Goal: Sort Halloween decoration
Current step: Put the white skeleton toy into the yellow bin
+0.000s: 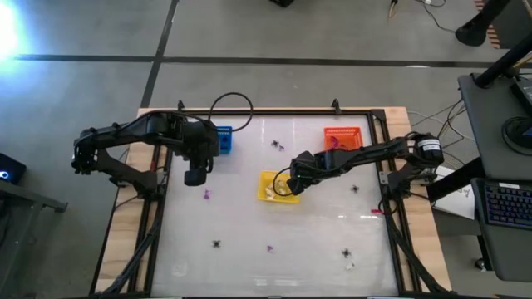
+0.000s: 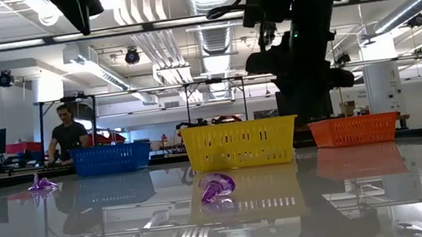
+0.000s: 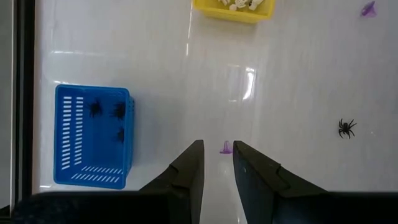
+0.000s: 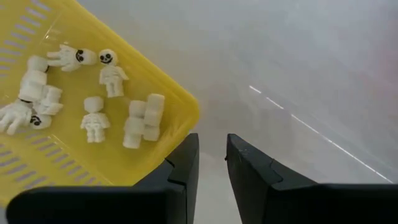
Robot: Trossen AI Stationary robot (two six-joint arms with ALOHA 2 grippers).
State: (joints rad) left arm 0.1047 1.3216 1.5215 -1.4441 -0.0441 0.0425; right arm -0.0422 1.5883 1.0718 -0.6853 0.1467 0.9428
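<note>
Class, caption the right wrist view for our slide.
Right end effector, empty, beside yellow basket of white skeleton figures.

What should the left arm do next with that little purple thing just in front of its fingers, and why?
Probably lower the left gripper straight down onto the purple trinket and close on it. The fingers stand slightly apart with nothing between them, and the trinket lies loose on the table just ahead of the gap. The blue basket holds only black spiders, the yellow basket white figures.

Right gripper (image 4: 211, 158) hangs over the yellow basket's (image 4: 180, 102) corner, fingers (image 4: 183, 165) slightly parted with nothing between them. Inside the basket sits a bunch of little white skeleton figures (image 4: 99, 121), some with black smiley faces. Glossy white table (image 4: 298, 68) beyond.
</note>
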